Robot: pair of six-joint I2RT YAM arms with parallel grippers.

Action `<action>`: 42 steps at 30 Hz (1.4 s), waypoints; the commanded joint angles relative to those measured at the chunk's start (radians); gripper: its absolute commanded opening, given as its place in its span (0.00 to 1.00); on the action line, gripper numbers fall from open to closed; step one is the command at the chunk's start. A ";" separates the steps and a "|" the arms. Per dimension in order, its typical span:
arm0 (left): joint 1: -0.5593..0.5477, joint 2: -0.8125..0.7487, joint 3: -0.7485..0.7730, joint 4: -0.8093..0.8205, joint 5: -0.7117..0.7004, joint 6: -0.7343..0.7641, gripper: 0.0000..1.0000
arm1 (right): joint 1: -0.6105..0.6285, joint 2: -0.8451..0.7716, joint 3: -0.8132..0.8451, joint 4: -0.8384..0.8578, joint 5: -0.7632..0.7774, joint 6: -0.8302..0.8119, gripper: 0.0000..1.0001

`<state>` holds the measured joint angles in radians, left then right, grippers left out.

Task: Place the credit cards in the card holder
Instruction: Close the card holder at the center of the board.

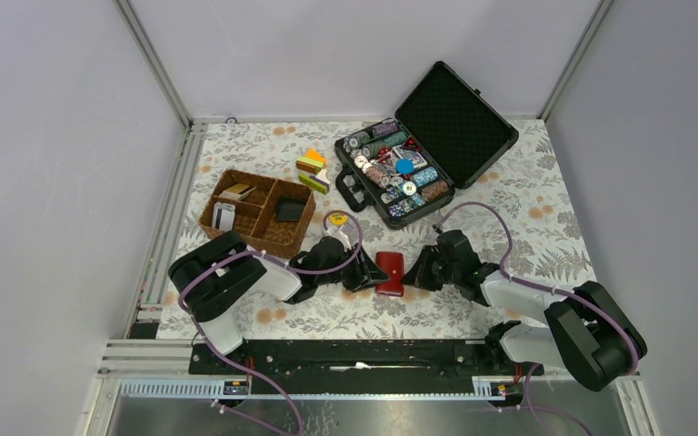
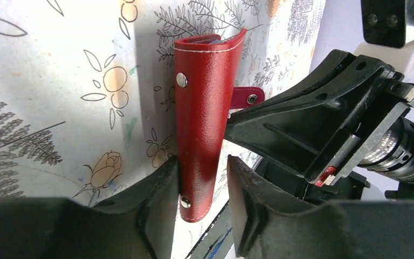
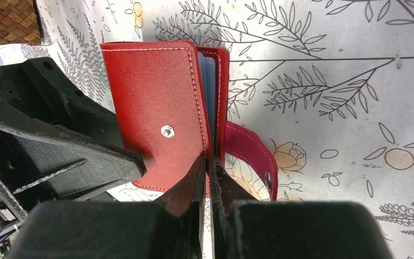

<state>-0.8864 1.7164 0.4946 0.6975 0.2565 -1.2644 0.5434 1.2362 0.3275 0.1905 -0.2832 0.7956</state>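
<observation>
From above, the card holder (image 1: 390, 273) was just a red sliver on the table (image 1: 509, 209) between both arms, and the jaws were too small to read. The left wrist view showed the left gripper (image 2: 202, 162) clamped across its lower end. The right gripper (image 3: 207, 162) was pinched nearly closed, seemingly on one flap's edge. The credit cards (image 1: 224, 216) sat in the wicker basket (image 1: 273, 242), visible only overhead.

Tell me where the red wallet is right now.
In the top view the wallet sits near the front centre, held between the left hand and the right hand, right of the basket.
</observation>
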 commanded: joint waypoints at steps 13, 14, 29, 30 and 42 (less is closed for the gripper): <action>-0.013 -0.181 -0.006 0.098 0.002 0.195 0.00 | -0.020 -0.243 0.165 -0.310 0.041 -0.162 0.76; -0.013 -0.227 -0.015 0.080 0.003 0.224 0.00 | -0.032 -0.253 0.190 -0.321 0.009 -0.185 0.81; -0.013 -0.782 0.040 -0.380 0.170 0.538 0.00 | -0.109 -0.289 0.399 -0.170 -0.611 -0.247 0.90; -0.014 -0.800 0.040 -0.384 0.165 0.536 0.00 | -0.109 -0.284 0.393 -0.137 -0.646 -0.232 0.87; -0.013 -0.830 0.046 -0.386 0.145 0.502 0.00 | -0.108 -0.243 0.305 0.125 -0.764 -0.053 0.52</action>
<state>-0.8955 0.9024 0.4885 0.2749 0.3912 -0.7631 0.4366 0.9810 0.6434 0.1810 -0.9588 0.6739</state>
